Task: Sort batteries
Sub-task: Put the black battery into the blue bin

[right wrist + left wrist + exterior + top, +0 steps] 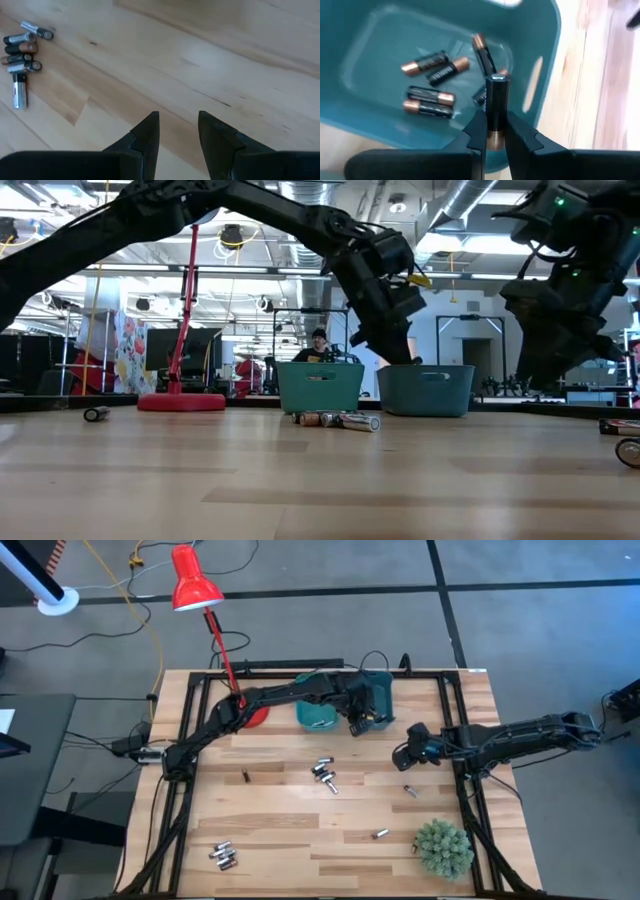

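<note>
Two teal bins stand side by side at the table's far middle, a lighter one [316, 713] and a darker one [379, 697]. My left gripper [495, 122] hangs over the darker bin [546, 55], shut on a black battery [496, 100]. Several black-and-copper batteries [431, 67] lie on that bin's floor. Loose batteries lie on the table in a middle cluster [324, 775], a near-left cluster [222, 856] and as singles [410, 791]. My right gripper [179, 122] stands open above bare wood right of centre [408, 757]. My left gripper pinches the black battery between its two fingers near its copper-banded end [495, 139]. The fingers slant down from above, and the battery runs along them, its other end [496, 78] sticking out past the tips. It is lifted clear above the bin's inside.
A red desk lamp [195, 582] has its base [254, 716] left of the bins. A small green plant [443, 847] sits at the near right. A black frame rail [462, 755] runs along the table's edges. In the low view a person shows behind the bins [319, 345].
</note>
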`<state>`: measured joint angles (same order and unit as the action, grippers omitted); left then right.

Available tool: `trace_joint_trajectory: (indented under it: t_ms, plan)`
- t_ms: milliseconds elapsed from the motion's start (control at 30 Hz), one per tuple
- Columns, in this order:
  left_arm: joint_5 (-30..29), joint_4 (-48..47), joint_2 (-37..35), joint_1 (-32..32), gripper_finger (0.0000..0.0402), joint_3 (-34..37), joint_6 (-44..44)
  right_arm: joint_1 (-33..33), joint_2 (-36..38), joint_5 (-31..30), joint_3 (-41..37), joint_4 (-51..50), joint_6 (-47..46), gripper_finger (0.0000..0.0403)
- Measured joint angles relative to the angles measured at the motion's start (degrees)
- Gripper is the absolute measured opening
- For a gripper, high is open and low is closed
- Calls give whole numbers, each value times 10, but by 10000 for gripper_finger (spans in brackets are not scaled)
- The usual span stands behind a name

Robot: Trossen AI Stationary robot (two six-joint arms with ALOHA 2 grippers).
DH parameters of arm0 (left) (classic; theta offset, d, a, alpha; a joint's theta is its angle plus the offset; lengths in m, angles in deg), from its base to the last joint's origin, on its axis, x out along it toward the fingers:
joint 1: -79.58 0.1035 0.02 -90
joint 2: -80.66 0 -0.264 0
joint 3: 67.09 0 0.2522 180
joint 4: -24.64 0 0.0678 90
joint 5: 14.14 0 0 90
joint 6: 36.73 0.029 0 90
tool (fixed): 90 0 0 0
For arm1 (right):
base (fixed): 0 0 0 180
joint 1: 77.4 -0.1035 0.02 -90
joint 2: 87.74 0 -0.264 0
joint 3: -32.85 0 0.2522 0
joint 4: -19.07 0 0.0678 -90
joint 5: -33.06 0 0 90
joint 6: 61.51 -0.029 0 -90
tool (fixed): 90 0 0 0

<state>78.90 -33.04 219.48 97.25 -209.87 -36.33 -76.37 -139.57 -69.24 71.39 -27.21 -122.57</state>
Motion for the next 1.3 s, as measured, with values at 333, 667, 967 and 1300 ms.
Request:
trace_joint_trajectory:
  t_ms: [333, 667, 967, 1300]
  plan:
    - [-22, 3, 0, 2, 85, 0, 0, 7, 0, 0, 0, 2, -5, 150]
    - [-23, 4, 0, 0, 144, 0, 3, 7, 0, 0, 0, 5, -11, 150]
    - [-24, -45, -12, 0, 143, -19, -23, 6, 0, 0, 0, 6, -15, 150]
    - [-30, -163, -62, -10, 119, -21, -58, -2, 0, 1, 0, 15, -15, 150]
